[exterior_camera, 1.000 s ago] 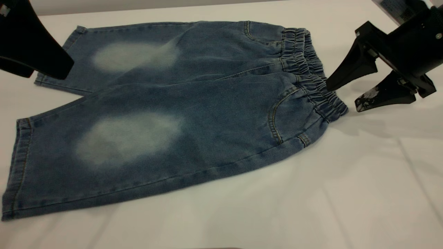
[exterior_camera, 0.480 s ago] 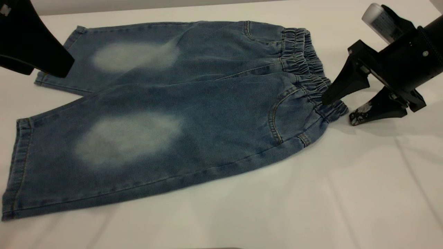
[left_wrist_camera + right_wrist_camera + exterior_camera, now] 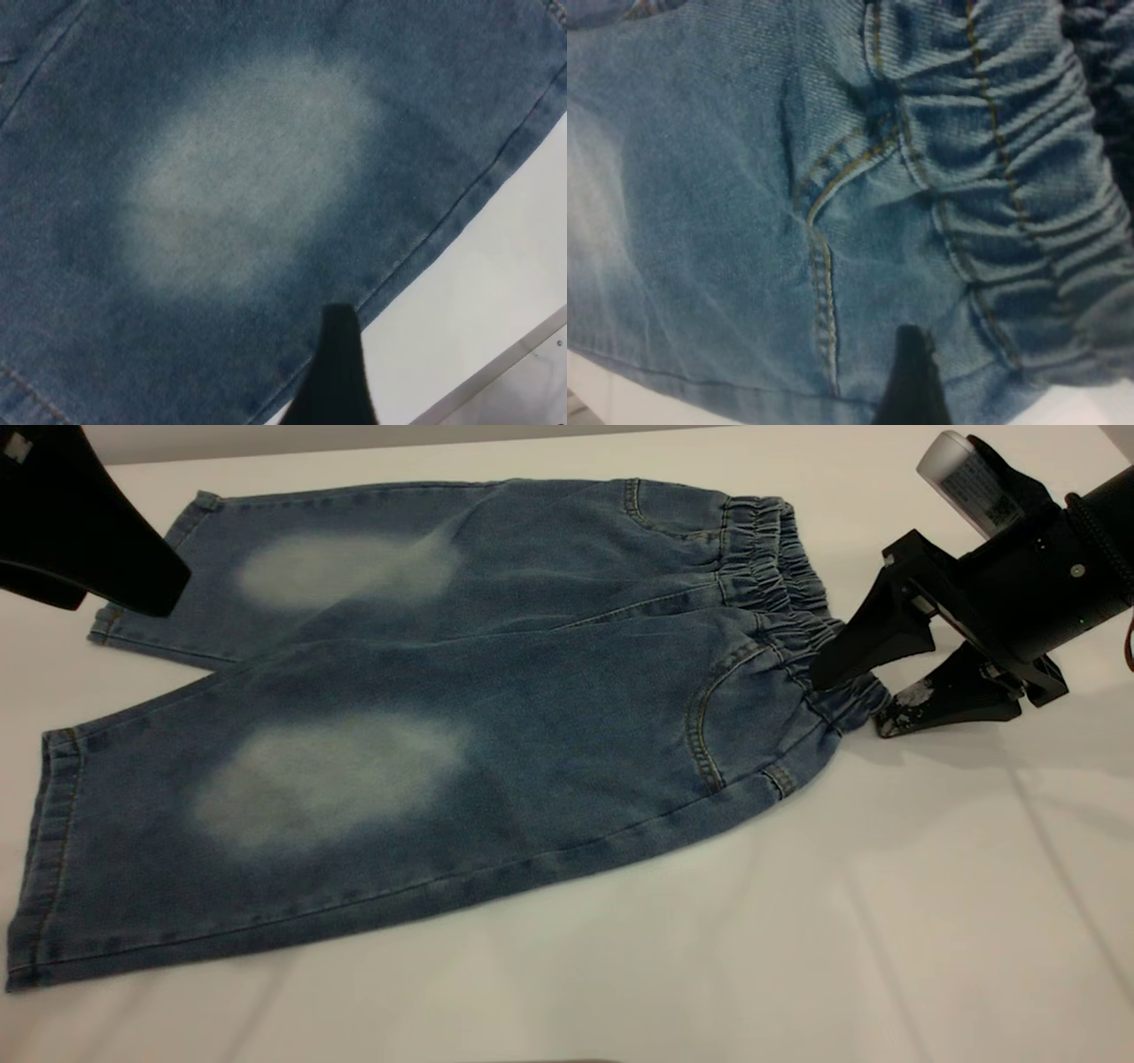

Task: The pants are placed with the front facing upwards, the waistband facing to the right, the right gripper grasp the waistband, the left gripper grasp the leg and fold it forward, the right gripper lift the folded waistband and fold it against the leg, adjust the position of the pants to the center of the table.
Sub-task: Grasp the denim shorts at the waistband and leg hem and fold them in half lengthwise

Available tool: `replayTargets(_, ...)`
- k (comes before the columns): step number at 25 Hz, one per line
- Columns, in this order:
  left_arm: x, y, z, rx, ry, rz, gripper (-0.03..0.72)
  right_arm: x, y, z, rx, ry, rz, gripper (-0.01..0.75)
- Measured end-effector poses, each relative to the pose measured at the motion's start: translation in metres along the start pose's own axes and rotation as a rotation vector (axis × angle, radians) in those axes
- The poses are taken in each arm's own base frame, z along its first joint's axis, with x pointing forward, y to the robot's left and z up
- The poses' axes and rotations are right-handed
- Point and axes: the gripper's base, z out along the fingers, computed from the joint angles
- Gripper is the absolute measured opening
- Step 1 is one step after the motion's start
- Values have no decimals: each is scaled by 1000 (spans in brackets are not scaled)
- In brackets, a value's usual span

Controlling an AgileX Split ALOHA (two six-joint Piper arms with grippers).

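The pants (image 3: 496,717) lie flat and front up on the table (image 3: 886,921), legs to the left. Their ruched waistband (image 3: 780,576) is at the right. My right gripper (image 3: 849,701) is open at the waistband's near corner. Its upper finger lies over the gathered band and its speckled lower fingertip rests low on the table beside the corner. The right wrist view shows the waistband (image 3: 1010,177), a pocket seam and one dark finger (image 3: 911,381). My left gripper (image 3: 120,602) hovers open over the near leg's outer seam. In the left wrist view one finger (image 3: 338,376) hangs above a faded knee patch (image 3: 248,168).
The white table stretches wide in front of and to the right of the pants, with faint creases (image 3: 1045,841). The table's back edge (image 3: 399,447) runs just behind the far leg.
My right gripper has slid left and down toward the pants, and its upper finger now overlaps the waistband's near corner. The left gripper and the pants have stayed put.
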Motion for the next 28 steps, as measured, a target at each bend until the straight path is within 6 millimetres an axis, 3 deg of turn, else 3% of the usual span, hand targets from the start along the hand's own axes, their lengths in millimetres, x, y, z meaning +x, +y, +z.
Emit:
replayTargets(10,0,0,0,0,0,0,586,-2,13,1,-163,-34,-110,487)
replayTargets(25,0,1,0,-7,2,5,586,-3,-2,4,-28,-46,-45,436)
replayTargets(28,2,4,0,-38,23,18,586,-3,-3,5,-16,-54,-40,395)
